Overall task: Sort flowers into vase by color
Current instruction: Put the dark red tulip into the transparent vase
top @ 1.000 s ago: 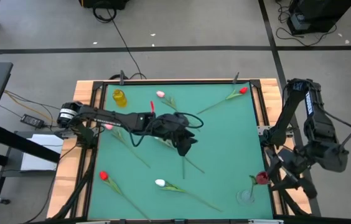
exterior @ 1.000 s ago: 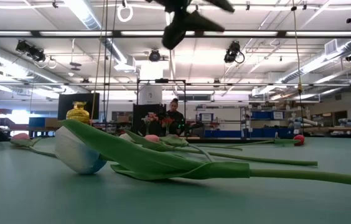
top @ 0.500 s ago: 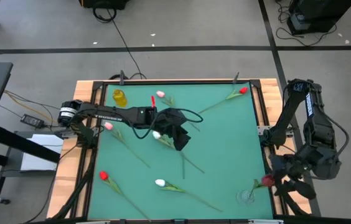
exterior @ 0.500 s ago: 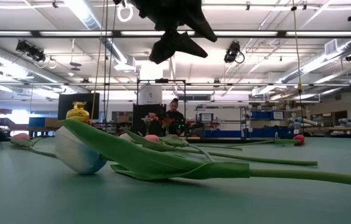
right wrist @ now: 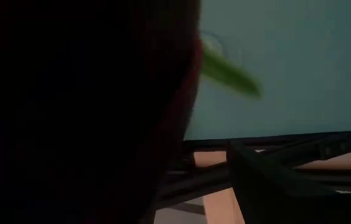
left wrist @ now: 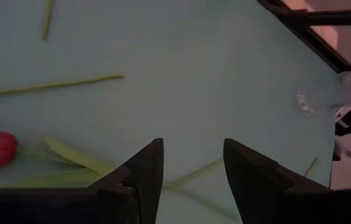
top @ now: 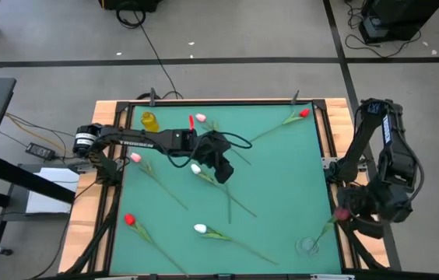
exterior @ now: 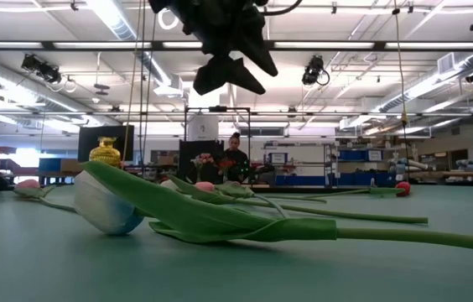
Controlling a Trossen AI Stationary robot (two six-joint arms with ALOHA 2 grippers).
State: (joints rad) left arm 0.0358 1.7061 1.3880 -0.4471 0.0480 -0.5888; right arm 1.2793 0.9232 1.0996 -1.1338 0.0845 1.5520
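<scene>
**A:** Where is the left gripper [top: 223, 169]?

**B:** It hangs over the middle of the green worktop [top: 282, 171], above the mat. Its dark fingers [left wrist: 144, 171] stand moderately apart with nothing between them.

**A:** And the right gripper [top: 349, 215]?

**B:** It is at four o'clock, just past the worktop's edge, and its fingers are part open beside a dark maroon artificial tulip [top: 342, 212]. The green stem slants down toward a clear glass vase [top: 307, 246] at five o'clock. Whether the stem's end is inside the vase cannot be told.

**A:** And the other flowers?

**B:** They lie flat on the mat.
- A red tulip [top: 303, 113] is at one o'clock.
- A second red tulip [top: 129, 220] is at eight o'clock.
- A white tulip [top: 200, 229] is at seven o'clock.
- A second white tulip [top: 196, 168] is just beside the left gripper.
- A pink tulip [top: 135, 158] is at nine o'clock.

A small yellow vase [top: 149, 122] stands at ten o'clock.
</scene>
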